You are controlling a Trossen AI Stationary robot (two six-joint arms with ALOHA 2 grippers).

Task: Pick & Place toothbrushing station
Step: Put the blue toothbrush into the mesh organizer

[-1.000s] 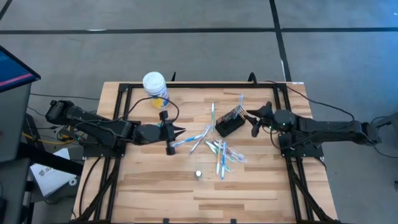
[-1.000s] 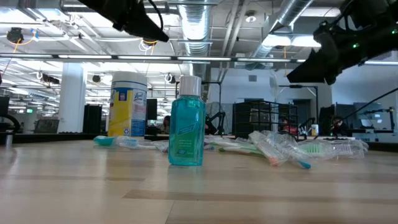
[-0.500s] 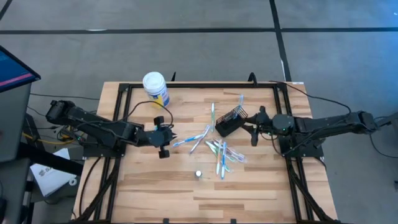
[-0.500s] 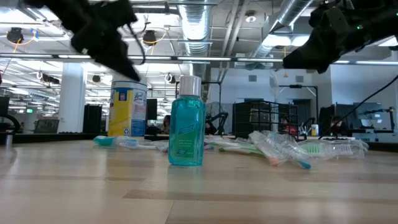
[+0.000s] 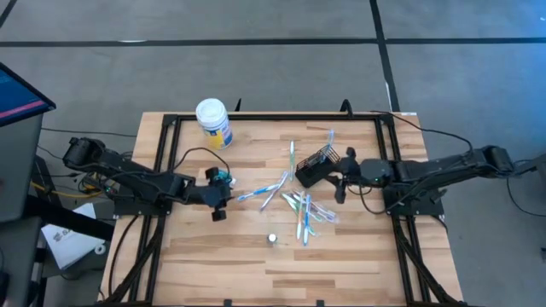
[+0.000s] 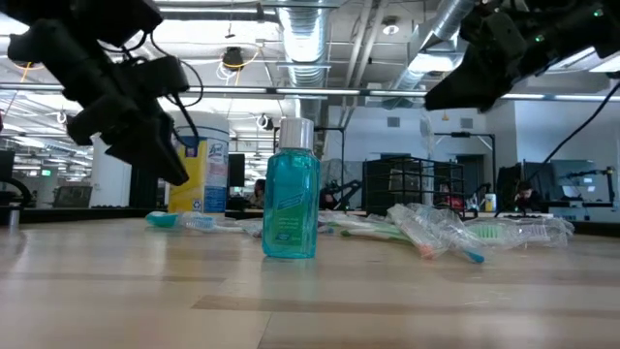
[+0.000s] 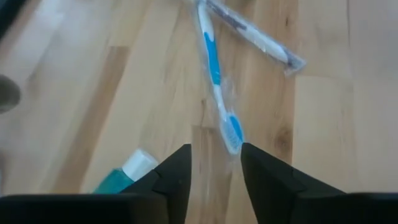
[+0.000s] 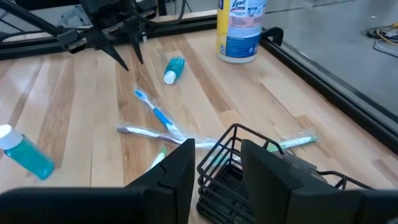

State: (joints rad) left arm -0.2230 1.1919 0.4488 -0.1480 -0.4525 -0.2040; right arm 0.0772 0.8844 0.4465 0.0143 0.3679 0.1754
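Left gripper (image 5: 219, 201) fingers parted, empty, beside the teal tube (image 5: 222, 176), right gripper (image 8: 216, 163) parted over the wire-mesh holder (image 5: 316, 165) beside the toothbrushes (image 5: 303, 207); risk: right fingers snag the mesh, tipping it.

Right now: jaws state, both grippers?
Left gripper: open, empty, by the teal tube.
Right gripper: open, empty, over the wire holder.
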